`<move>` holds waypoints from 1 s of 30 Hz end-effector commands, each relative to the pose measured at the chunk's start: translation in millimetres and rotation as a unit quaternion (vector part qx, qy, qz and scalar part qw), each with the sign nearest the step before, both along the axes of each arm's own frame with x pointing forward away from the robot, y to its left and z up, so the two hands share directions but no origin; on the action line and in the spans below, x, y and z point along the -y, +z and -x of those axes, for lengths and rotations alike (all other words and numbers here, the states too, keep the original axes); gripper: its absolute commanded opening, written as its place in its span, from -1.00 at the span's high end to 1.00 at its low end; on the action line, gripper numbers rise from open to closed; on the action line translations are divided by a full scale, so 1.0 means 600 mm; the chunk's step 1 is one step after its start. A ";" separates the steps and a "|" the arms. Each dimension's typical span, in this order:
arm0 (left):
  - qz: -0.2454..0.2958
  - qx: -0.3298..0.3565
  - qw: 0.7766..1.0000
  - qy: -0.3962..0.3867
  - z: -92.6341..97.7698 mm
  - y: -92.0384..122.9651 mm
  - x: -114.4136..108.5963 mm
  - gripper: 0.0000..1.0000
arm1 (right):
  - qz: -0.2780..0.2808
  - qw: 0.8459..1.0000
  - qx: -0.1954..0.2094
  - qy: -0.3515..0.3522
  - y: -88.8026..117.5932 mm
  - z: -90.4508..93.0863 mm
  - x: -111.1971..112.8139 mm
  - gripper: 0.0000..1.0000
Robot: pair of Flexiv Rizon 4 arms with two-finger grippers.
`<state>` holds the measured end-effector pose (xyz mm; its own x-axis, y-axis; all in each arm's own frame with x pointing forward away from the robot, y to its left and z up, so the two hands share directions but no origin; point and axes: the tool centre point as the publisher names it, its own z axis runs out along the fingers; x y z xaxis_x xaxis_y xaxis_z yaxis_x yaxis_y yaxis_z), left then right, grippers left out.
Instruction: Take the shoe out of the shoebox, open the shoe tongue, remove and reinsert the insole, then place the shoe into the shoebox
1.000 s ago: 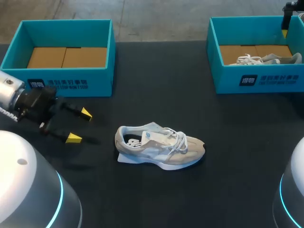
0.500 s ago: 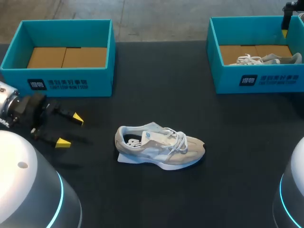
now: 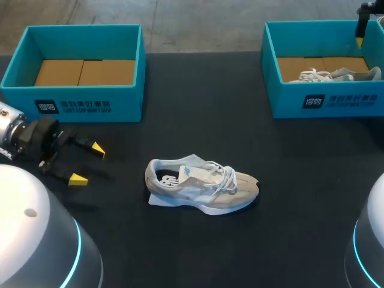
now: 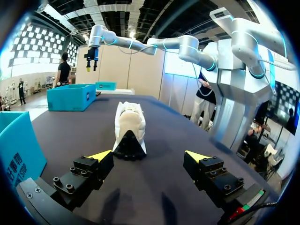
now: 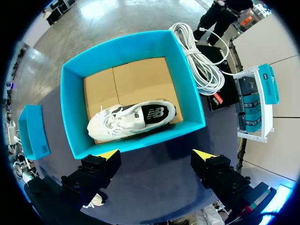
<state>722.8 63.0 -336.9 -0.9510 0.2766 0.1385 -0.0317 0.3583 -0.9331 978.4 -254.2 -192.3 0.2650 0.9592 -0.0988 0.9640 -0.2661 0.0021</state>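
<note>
While left tool (image 3: pixel 87 164) and right tool (image 5: pixel 157 154) gape empty, shoe (image 3: pixel 201 186) on table (image 3: pixel 198 108), shoebox (image 3: pixel 129 90) print (image 3: pixel 72 107), perhaps a logo.

beige shoe (image 3: pixel 201 186) — upright, mid-table | left teal shoebox (image 3: pixel 84 109) — open, well apart

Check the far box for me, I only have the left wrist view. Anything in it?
Observer: Yes. A second shoe sits upright inside the right shoebox.
Operator: Right gripper state?
Observer: The right gripper is open above that box, holding nothing.
Operator: And the box beside me?
Observer: The left shoebox holds only its cardboard liner, no shoe.
</note>
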 end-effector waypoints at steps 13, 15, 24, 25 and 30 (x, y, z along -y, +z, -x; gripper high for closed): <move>0.024 -0.002 0.995 0.098 0.018 -0.056 0.027 -1.00 | 0.000 1.000 0.000 0.000 0.000 0.000 0.000 -1.00; 0.022 -0.001 0.995 0.101 0.016 -0.059 0.028 -1.00 | 0.000 1.000 0.000 0.000 0.000 0.000 0.000 -1.00; 0.014 -0.010 0.995 0.103 0.005 -0.072 0.022 -1.00 | 0.000 1.000 0.000 0.000 0.000 0.000 0.000 -1.00; 0.014 -0.012 0.994 0.105 0.003 -0.075 0.021 -1.00 | 0.000 1.000 0.000 0.000 0.000 0.000 0.000 -1.00; 0.016 -0.018 0.995 0.096 -0.003 -0.082 0.015 -1.00 | 0.000 1.000 0.000 0.000 0.000 0.000 0.000 -1.00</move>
